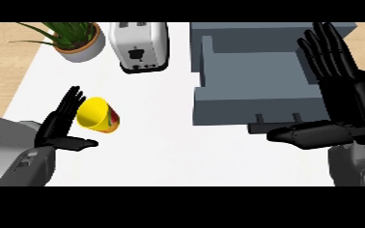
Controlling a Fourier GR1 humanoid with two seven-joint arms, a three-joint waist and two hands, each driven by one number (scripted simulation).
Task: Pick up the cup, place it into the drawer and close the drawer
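Head view: left robot hand (60, 123) spread, beside cup (98, 114); right robot hand (335, 84) spread.

Light is bright and even across the white counter (171, 125), with no glare or hot spots. Shadows are faint: a soft dark edge shows under the toaster (140, 46) and inside the open grey drawer (253, 84), whose inner walls shade slightly darker than its floor. The black hands show little surface detail. Edges look a little soft throughout; no bending at the borders.
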